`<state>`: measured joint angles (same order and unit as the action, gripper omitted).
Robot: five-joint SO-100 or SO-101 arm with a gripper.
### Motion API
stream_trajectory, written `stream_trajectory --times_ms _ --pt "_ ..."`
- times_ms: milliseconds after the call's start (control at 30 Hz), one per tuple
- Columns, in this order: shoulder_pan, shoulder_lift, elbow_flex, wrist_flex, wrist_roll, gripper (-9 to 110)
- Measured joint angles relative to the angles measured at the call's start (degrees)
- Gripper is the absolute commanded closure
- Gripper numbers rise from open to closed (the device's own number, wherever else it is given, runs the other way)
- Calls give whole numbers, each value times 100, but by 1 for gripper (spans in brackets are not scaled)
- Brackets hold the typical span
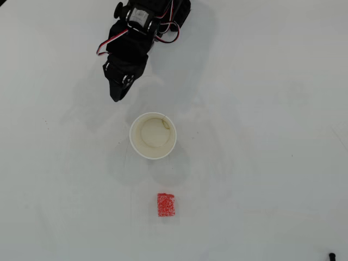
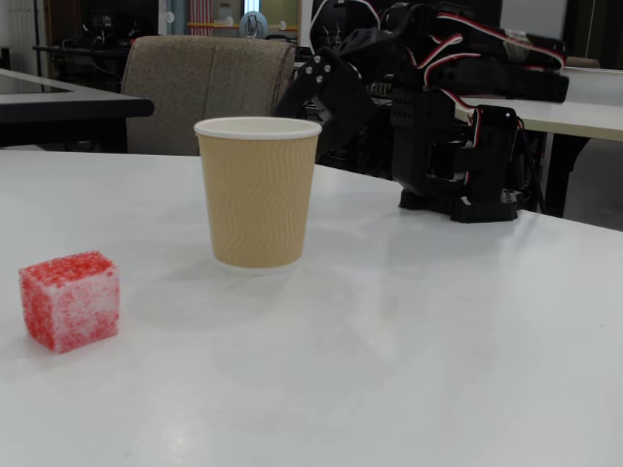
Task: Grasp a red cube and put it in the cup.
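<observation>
A white table (image 1: pixel 261 163) carried everything. On it the cup (image 1: pixel 153 135) stood upright near the middle in the overhead view, and the red cube (image 1: pixel 166 205) lay well apart from it, nearer the bottom edge. In the fixed view the arm's black base (image 2: pixel 467 190) sat on the table behind the cup (image 2: pixel 257 192), with the cube (image 2: pixel 70 300) at front left.
</observation>
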<state>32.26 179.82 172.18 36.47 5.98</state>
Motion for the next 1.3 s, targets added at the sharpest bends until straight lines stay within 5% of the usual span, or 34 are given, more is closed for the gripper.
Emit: stream_trajectory --times_ms 433,1000,1300 --pt "413 -2979 -1811 -870 -53 101" --pt "510 -6592 -4456 -1890 -1468 101" --pt "88 -7084 -4614 -2479 -5854 101"
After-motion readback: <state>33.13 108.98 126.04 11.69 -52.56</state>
